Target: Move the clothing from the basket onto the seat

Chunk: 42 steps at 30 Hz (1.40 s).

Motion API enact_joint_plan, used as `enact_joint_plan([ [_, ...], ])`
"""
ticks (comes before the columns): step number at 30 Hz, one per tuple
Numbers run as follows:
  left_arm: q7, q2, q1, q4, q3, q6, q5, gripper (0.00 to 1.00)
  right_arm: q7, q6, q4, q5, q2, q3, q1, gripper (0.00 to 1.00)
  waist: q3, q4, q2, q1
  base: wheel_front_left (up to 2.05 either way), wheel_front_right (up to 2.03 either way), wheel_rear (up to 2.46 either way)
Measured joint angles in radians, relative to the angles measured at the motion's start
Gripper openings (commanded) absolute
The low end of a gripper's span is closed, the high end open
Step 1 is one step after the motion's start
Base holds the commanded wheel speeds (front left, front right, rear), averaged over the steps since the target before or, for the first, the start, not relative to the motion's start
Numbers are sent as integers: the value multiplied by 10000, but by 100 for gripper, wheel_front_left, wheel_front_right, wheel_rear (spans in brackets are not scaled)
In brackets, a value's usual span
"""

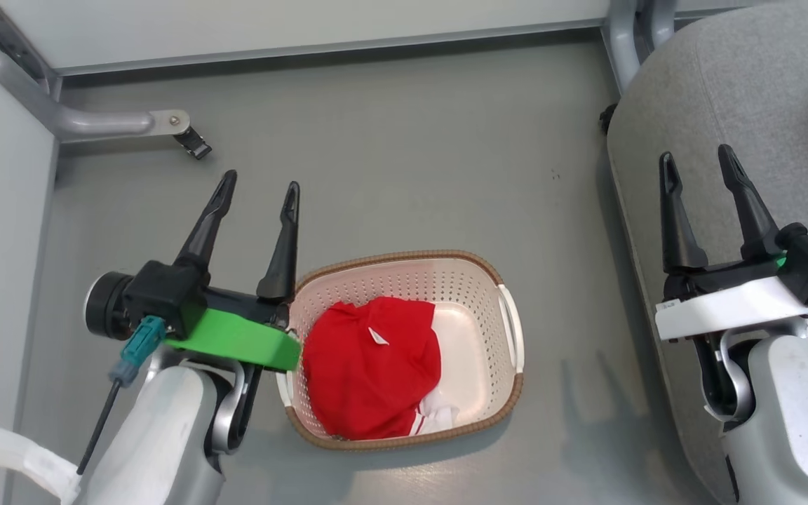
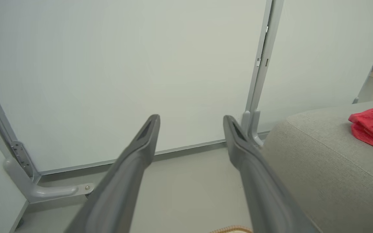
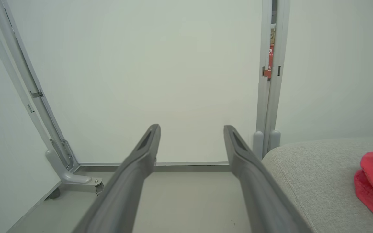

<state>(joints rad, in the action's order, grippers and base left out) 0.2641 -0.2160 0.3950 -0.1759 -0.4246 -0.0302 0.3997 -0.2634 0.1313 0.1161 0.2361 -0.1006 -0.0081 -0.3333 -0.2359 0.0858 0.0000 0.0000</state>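
The head camera looks steeply down onto the floor [image 1: 404,154], the basket [image 1: 404,279] close below and the seat [image 1: 726,91] at its right edge. Both wrist cameras sit low, facing level along their own jaws toward the wall [image 2: 125,64], sharing the grey post [image 2: 260,64], that seat's corner and the red clothing [image 2: 372,129] upon it.

the left hand [image 1: 261,182] had two long, tapering black fingers on a black block, with a bright green bracket [image 1: 239,340] beneath and a teal plug [image 1: 139,344] trailing a thin black cable [image 1: 99,428]. the right hand [image 1: 697,154] matched, but with a white bracket [image 1: 726,312]. the left forearm [image 1: 165,428] was smooth pale grey; the right forearm [image 1: 790,414] was the same, speckled with scuffs.
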Motion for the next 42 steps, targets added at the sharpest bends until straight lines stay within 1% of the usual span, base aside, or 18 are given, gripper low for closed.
enact_joint_plan([
  [4, 0, 224, -505, 107, 834, 123, -380, 100, 0, 0, -217, -261, 219, 73, 325, 100, 282, 209, 0, 0, 0, 0, 0],
  [5, 0, 337, -747, 169, 1229, 148, -543, 100, 0, 0, -307, -382, 265, 119, 510, 100, 415, 274, 0, 0, 0, 0, 0],
  [6, 0, 416, -898, 224, 1425, 203, -635, 100, 2, 0, -376, -466, 291, 146, 612, 100, 489, 300, 0, 0, 0, 0, 0],
  [13, 0, 857, -1872, 497, 2431, 445, -1333, 100, 0, 0, -752, -725, 441, 90, 1492, 100, 895, 353, 0, 0, 0, 0, 0],
  [18, 0, 1114, -2346, 558, 2953, 654, -1653, 100, 0, 0, -922, -754, 479, -23, 2126, 100, 1137, 345, 0, 0, 0, 0, 0],
  [28, 0, 1459, -2851, 431, 3354, 1018, -2082, 100, 0, 0, -1139, -493, 510, 176, 3225, 100, 1521, 370, 0, 0, 0, 0, 0],
  [34, 0, 1549, -3020, 343, 3521, 1112, -2265, 100, 0, 0, -1208, -504, 514, 372, 3673, 100, 1650, 376, 0, 0, 0, 0, 0],
  [42, 0, 1601, -3085, 222, 3647, 1185, -2633, 100, 0, 0, -1254, -690, 514, 428, 3763, 100, 1635, 380, 0, 0, 0, 0, 0],
])
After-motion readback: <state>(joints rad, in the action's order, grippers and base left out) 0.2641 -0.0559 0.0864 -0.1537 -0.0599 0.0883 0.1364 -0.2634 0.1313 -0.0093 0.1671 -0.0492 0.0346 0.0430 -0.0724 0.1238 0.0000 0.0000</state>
